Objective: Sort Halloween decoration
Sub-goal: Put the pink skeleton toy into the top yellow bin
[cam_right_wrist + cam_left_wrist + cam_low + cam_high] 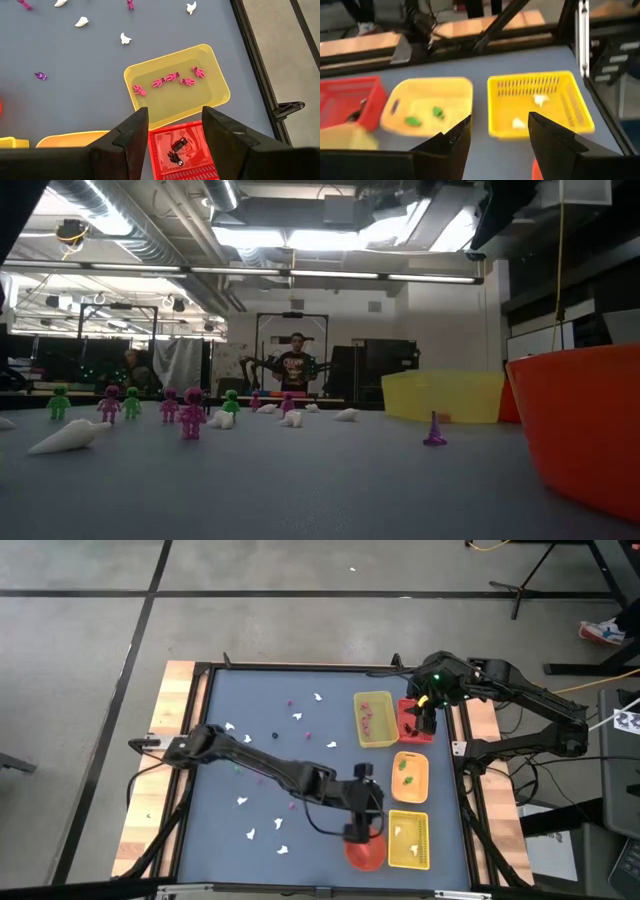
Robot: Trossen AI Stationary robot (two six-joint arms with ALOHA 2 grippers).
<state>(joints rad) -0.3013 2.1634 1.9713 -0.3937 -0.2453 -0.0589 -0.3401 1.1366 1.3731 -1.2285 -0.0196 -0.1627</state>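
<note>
The left gripper (364, 832) hangs over the round red-orange bowl (366, 855) at the near edge of the table (250, 755). Its fingers (451, 145) stand wide apart with nothing between them. Just ahead of those fingers sit the slotted yellow basket (540, 102), which holds two white ghost pieces (539, 100), and the orange tray (427, 107) with two green figures (412, 120) in it.

The right gripper (424, 723) hovers above the red basket (185, 150), fingers (131, 132) likewise spread and empty. Directly below them lies a dark piece (177, 147) inside that basket; just beyond the fingertips is the pale yellow tray (177, 87) carrying a row of pink figures (170, 80).

Most of the Halloween decoration is not yet sorted: white ghosts (297, 716), pink bits (291, 703) and green ones lie scattered across the table, well away from both pairs of fingers, on the far side from the trays.

Several risks follow, as I judge it:

- The pieces are tiny, so spread fingers could close beside one instead of around it, or flick it away across the smooth surface.
- Standing figures (190, 412) in the low view look easy to topple, and one knocked over could nudge its neighbours.
- The trays sit close together, so a release slightly off centre could drop a piece into the wrong colour group or onto a rim.
- The left arm has to reach back past the bowl; a low sweep might catch its edge and shove it.
- A purple cone-shaped piece (434, 432) stands alone near the trays and could be missed or run over.
</note>
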